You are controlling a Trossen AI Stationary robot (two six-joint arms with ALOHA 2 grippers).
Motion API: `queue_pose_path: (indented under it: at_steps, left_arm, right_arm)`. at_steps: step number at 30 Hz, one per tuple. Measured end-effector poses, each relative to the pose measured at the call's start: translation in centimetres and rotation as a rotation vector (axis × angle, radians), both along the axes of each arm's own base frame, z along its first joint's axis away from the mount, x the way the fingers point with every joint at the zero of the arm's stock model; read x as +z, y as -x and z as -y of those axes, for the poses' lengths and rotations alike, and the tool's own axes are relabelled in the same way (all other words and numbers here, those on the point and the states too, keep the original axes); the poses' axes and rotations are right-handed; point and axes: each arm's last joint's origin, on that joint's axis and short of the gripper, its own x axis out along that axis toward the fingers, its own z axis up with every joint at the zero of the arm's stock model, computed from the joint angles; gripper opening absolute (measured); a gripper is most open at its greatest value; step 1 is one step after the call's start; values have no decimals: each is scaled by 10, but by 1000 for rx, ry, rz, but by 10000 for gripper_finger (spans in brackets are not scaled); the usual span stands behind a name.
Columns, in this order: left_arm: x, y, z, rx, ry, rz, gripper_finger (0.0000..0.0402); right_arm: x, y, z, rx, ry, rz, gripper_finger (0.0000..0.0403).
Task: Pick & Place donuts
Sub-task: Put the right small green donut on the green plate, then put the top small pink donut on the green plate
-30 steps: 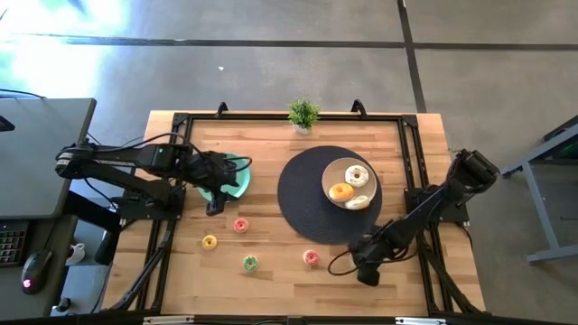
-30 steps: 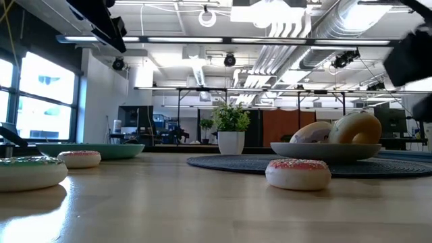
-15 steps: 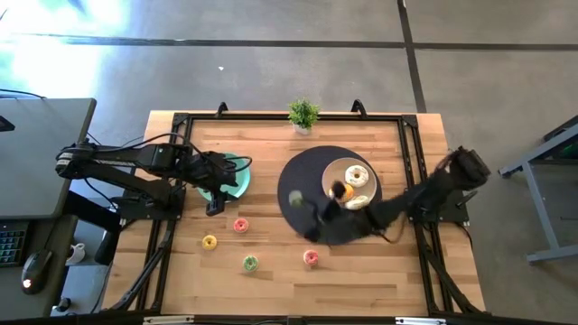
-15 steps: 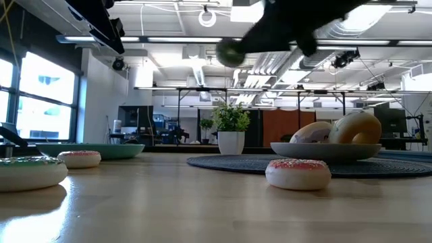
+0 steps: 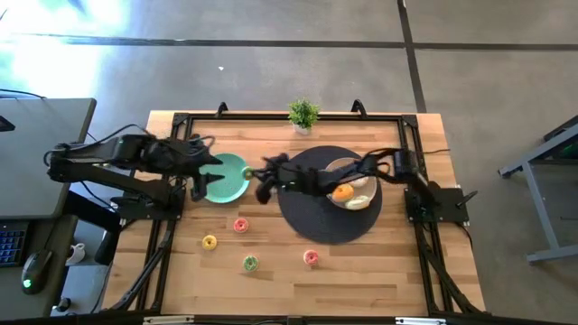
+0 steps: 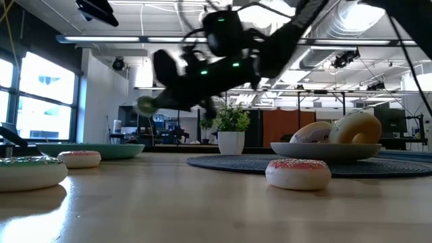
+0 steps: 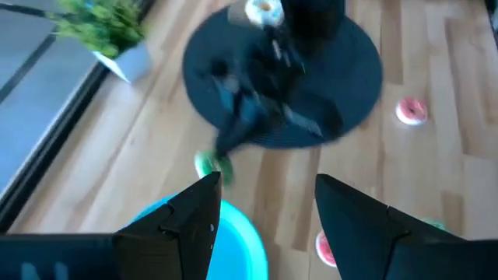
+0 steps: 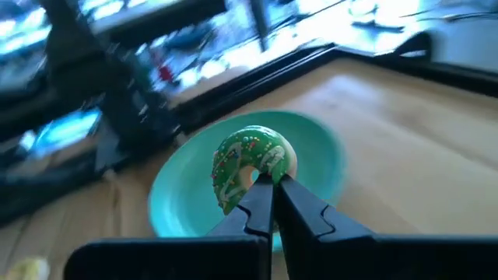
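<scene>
Aloft, right hand (image 8: pixel 268 183) pinches glossy green ring donut (image 8: pixel 250 167).

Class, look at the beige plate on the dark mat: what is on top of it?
The beige plate holds an orange donut and a white donut; the right arm covers the rest.

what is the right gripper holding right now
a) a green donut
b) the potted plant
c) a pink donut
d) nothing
a: in the right wrist view the right gripper is shut on the green donut, holding it up in front of the teal plate.
</scene>
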Motion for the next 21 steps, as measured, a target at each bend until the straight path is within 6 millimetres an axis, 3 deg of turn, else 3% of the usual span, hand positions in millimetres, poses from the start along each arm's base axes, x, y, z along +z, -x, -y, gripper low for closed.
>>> queue_pose_path:
  at_steps: [4,9,14,21]
  left_arm:
    - [-5,18,-1,40,28,-8,206]
    - [-12,29,-2,70,63,-8,206]
    - [-21,32,-2,73,60,-31,206]
    - [-29,30,-1,80,92,-52,206]
  right_arm:
    - [0,-36,5,30,42,-115,6]
    - [-4,-62,14,64,147,-283,11]
    - [-6,-71,19,86,169,-297,47]
    - [-7,-70,24,132,231,-327,108]
